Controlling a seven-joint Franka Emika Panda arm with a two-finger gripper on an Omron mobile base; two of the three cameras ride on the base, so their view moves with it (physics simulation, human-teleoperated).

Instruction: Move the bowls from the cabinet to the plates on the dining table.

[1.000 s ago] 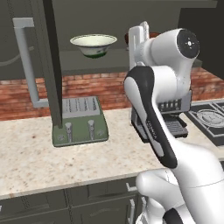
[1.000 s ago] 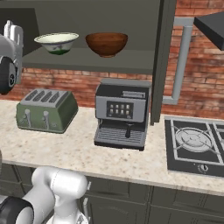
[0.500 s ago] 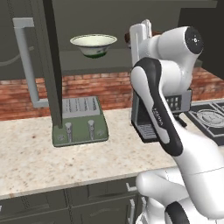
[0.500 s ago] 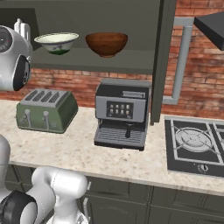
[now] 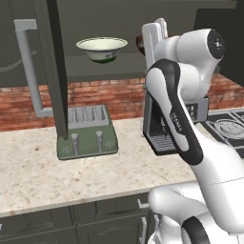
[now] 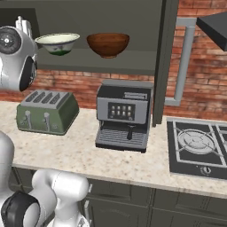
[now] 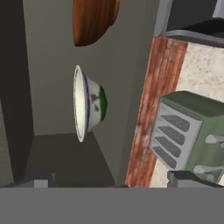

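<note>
Reaching up toward the open cabinet [image 6: 106,66], hand [image 7: 109,179] spread wide and gripping nothing. Sitting on the shelf side by side, apart: white bowl [image 5: 101,49] nearer the arm, brown bowl [image 6: 107,44] just beyond. Showing sideways in the hand view because of the rolled wrist, white bowl [image 7: 89,105] ahead of the fingertips [image 7: 41,180], not touched. Looking like a line-up on the white bowl first, probably since it's the closer one. Standing below on the worktop [image 6: 80,150]: toaster [image 6: 46,111] and coffee machine [image 6: 122,114], well under the shelf. Needing a clean approach to the rim before closing.
</note>
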